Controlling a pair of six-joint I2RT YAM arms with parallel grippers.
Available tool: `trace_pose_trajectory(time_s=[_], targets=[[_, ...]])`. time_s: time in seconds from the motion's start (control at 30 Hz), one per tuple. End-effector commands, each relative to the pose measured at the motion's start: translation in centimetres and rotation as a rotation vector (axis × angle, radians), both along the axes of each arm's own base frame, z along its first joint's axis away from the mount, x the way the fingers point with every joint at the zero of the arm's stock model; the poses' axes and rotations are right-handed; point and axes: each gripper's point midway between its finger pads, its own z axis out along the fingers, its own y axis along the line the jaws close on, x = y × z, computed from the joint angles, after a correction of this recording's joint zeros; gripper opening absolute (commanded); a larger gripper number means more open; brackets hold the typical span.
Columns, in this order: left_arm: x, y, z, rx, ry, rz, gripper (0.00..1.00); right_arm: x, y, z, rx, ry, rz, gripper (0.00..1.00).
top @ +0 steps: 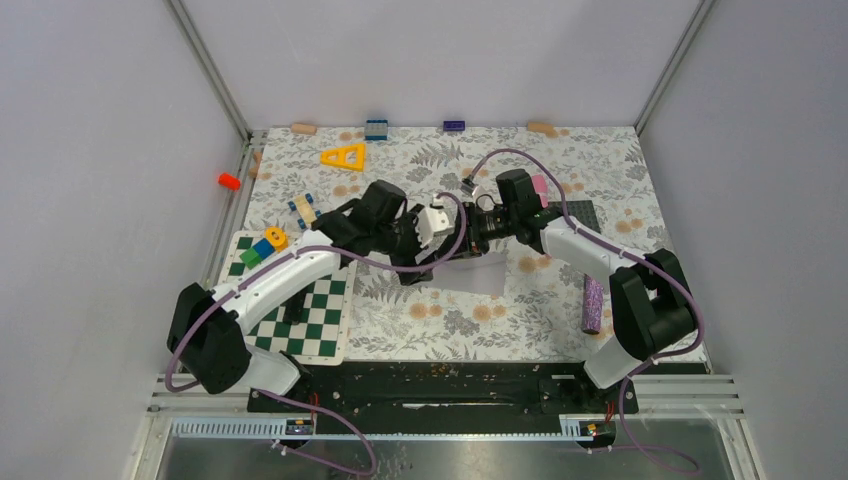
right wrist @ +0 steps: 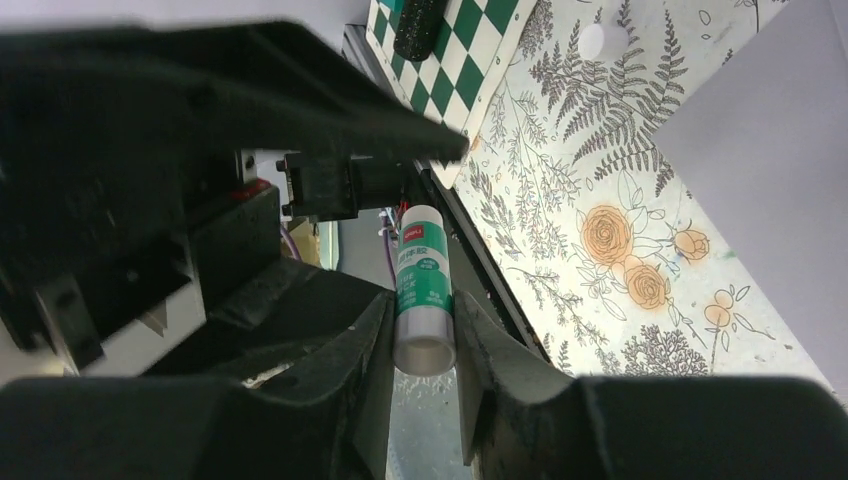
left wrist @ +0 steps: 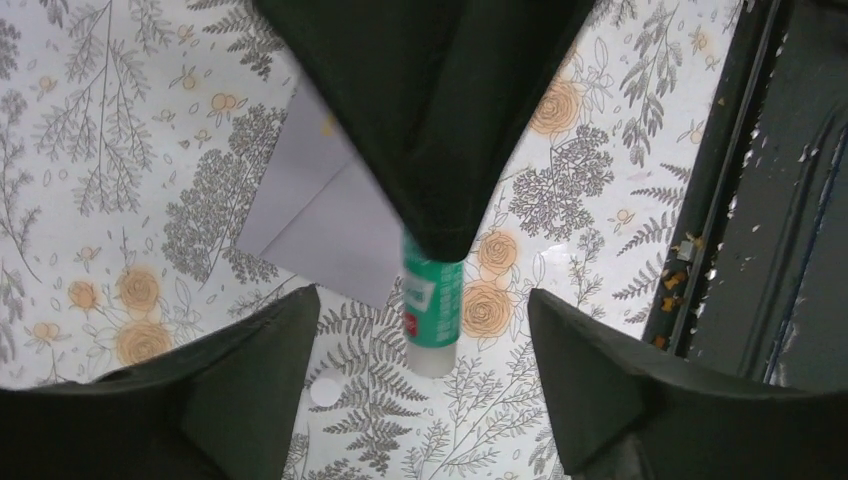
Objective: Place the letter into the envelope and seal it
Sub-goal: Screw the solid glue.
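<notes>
The grey envelope (top: 482,273) lies flat on the floral cloth under both grippers, and it also shows in the left wrist view (left wrist: 320,210) and the right wrist view (right wrist: 770,200). The letter is out of view. A green-and-white glue stick (right wrist: 424,285) is pinched between the fingers of my right gripper (right wrist: 424,330), which is shut on it. In the left wrist view the same glue stick (left wrist: 432,300) hangs from the right gripper's dark fingers (left wrist: 440,120). It sits between the spread fingers of my left gripper (left wrist: 423,305), which is open and apart from it on both sides.
A green-and-white chessboard (top: 305,310) lies at the left with coloured blocks (top: 265,245) on its far corner. A yellow triangle (top: 344,156), a dark studded plate (top: 580,212) and a purple cylinder (top: 592,305) lie around. The table's black front rail (left wrist: 760,200) is close.
</notes>
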Motion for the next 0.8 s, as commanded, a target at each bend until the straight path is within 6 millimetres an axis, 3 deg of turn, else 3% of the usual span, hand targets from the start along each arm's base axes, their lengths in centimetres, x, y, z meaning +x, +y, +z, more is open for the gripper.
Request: trace_pose_trajectory(time_s=[0.0, 0.1, 0.2, 0.3, 0.57, 0.77], targets=[[1.7, 0.5, 4.6, -0.207, 0.012, 0.035, 0.86, -0.2, 0.1, 3.1, 0.056, -0.1, 0.043, 0.24], [2.4, 1.7, 7.7, -0.368, 0.087, 0.033, 0.99, 0.2, -0.5, 4.3, 0.081, -0.121, 0.027, 0.23], [2.4, 2.0, 10.4, -0.483, 0.182, -0.012, 0.99, 1.0, -1.0, 6.8, 0.175, -0.145, 0.012, 0.22], [2.1, 1.1, 11.7, -0.566, 0.314, -0.048, 0.99, 1.7, -1.6, 9.0, 0.259, -0.159, -0.013, 0.22], [2.2, -0.6, 12.9, -0.785, 0.498, -0.025, 0.99, 3.6, -3.6, 10.6, 0.342, -0.19, -0.11, 0.22], [3.1, -1.2, 11.4, -0.724, 0.468, 0.068, 0.98, 4.2, -3.8, 9.7, 0.329, -0.187, -0.132, 0.21]])
